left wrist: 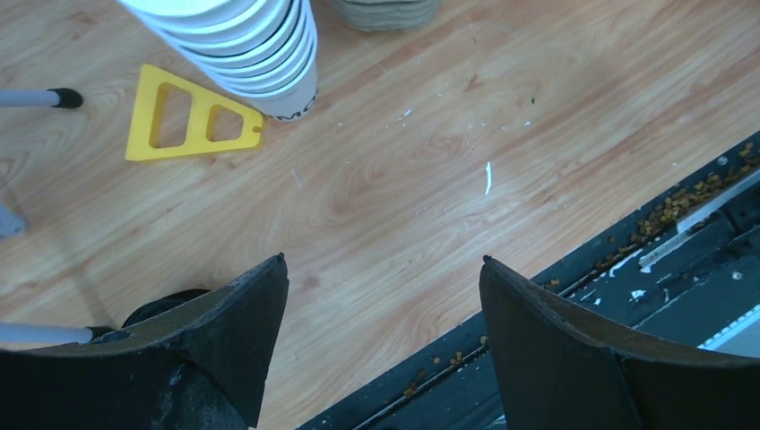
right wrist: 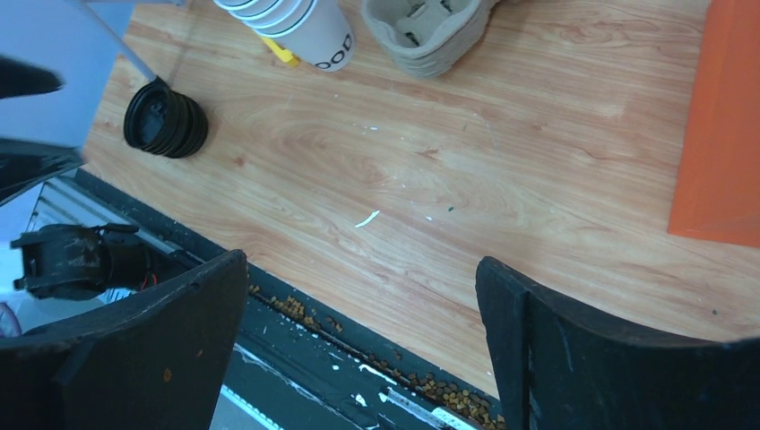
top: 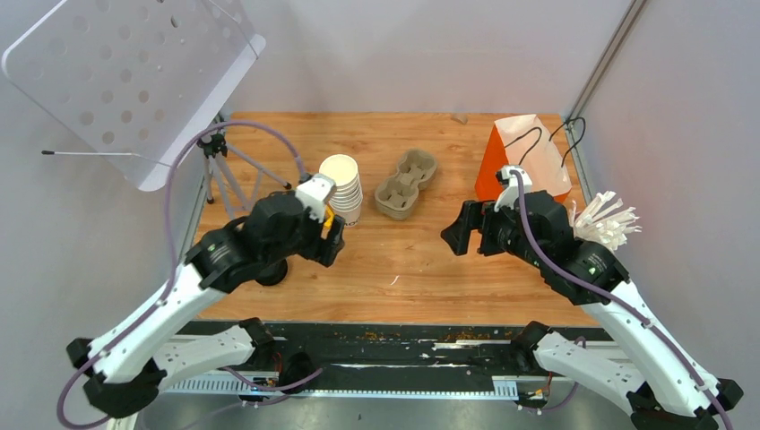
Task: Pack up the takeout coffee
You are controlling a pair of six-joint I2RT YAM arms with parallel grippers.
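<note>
No finished takeout coffee found in any view: no single lidded cup, only loose parts. Cup stack (top: pixel 343 186) upright on the worktop (top: pixel 421 269), just ahead of the left fingers (left wrist: pixel 224 349) and slightly to their right, long axis vertical, dark lettering on the lowest cup. Black lids (right wrist: pixel 166 121) flat on the worktop, close beside and partly hidden behind the left-hand finger of that pair. Left arm judged clearly the nearer to both. From the right fingers (right wrist: pixel 574 358), the same items far ahead and to the left, well apart. Cup carrier (top: pixel 406 184) ahead, between the two pairs. Orange bag (top: pixel 524 161) ahead and to the right of the right fingers. Left fingers spread wide, gripping nothing, touching nothing, bare worktop between them. Right fingers likewise spread wide and empty. Coming move judged to call for a short forward-right reach by the left fingers to straddle one cup from the side.
</note>
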